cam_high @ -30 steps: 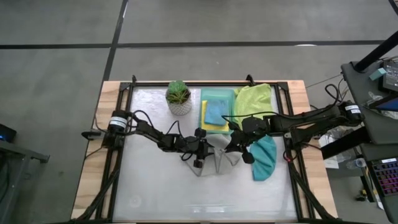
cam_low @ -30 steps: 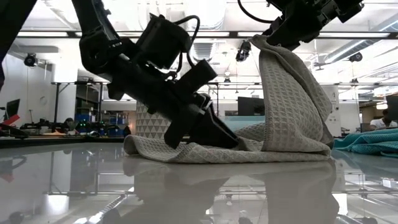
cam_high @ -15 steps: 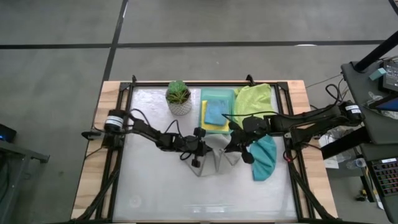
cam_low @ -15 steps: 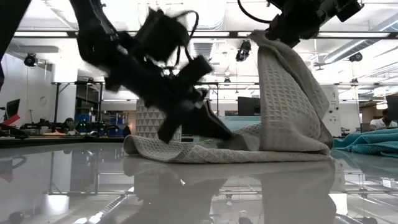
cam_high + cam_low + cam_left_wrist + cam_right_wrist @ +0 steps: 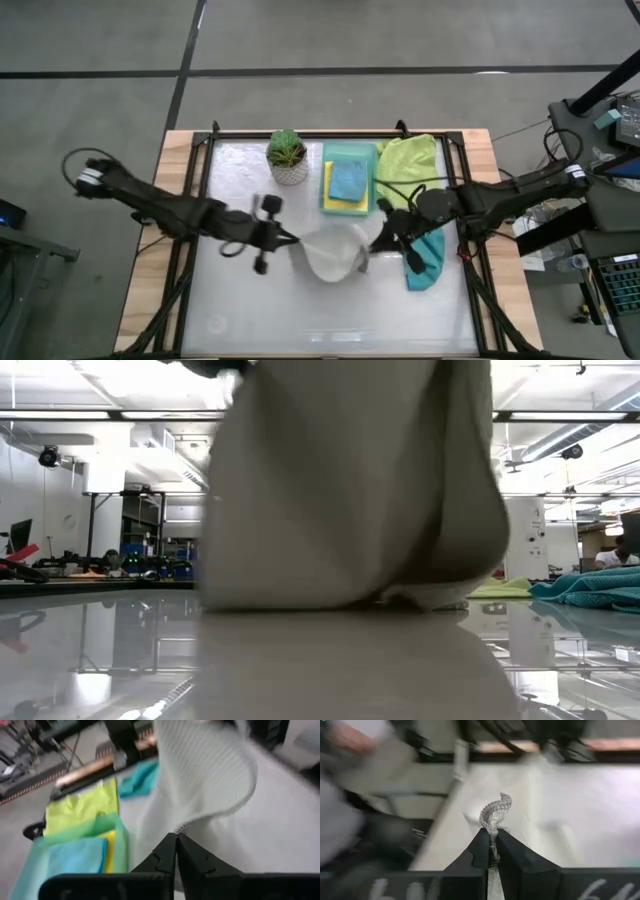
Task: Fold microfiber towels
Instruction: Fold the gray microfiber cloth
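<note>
The pale grey towel (image 5: 330,255) hangs between my two grippers over the middle of the table; in the low view the grey towel (image 5: 350,490) fills most of the picture, and its lower edge (image 5: 330,603) is at the tabletop. My left gripper (image 5: 290,241) is shut on its left side, and my right gripper (image 5: 376,240) is shut on its right side. The teal towel (image 5: 425,255) and the lime green towel (image 5: 408,160) lie flat at the right. The light blue towel (image 5: 347,180) lies on the yellow one (image 5: 330,200) in the tray (image 5: 350,152). My left gripper pinches the grey towel's edge (image 5: 182,826) between its two fingertips, coming level from the table's left. The cloth rises and billows away beyond the fingers. My right gripper pinches a bunched corner (image 5: 495,810) of the grey towel between its fingertips, from the table's right; a small tuft sticks out past them.
A small potted plant (image 5: 288,155) stands at the far left of the tray. The mint-green tray sits at the far middle. The near half of the table (image 5: 330,320) is bare glossy surface.
My left gripper has shut on the grey towel's left side and pulled toward the table's left edge and up. The towel, which lay crumpled on the table with one corner held up, is now raised and spread between both grippers. My right gripper has shifted slightly right.
</note>
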Robot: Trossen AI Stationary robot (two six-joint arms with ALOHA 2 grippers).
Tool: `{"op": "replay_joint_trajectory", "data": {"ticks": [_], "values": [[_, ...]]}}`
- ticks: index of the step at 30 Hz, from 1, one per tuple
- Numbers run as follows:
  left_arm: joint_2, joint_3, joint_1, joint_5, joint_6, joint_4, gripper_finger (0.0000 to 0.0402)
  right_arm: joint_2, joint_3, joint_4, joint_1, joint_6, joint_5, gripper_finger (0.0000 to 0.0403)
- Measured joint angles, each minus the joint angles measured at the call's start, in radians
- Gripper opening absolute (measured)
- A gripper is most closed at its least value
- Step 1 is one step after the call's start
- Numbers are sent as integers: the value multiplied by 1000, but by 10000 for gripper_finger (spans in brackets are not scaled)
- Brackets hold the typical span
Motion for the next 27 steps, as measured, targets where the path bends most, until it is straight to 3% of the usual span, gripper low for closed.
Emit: {"op": "replay_joint_trajectory", "data": {"ticks": [6,15,20,24,27], "values": [[-192,0,-11,-11,-30,-108,0,17,103,-237,0,-27,239,13],[-364,67,17,-294,33,-172,0,21,219,-276,-39,-224,457,13],[-423,102,34,-308,72,-191,0,25,287,-300,-75,-248,434,13],[-450,36,33,-202,39,-190,0,26,282,-390,-72,-195,389,13],[-434,-40,33,-179,-46,-173,0,26,241,-477,-72,-125,307,13]]}}
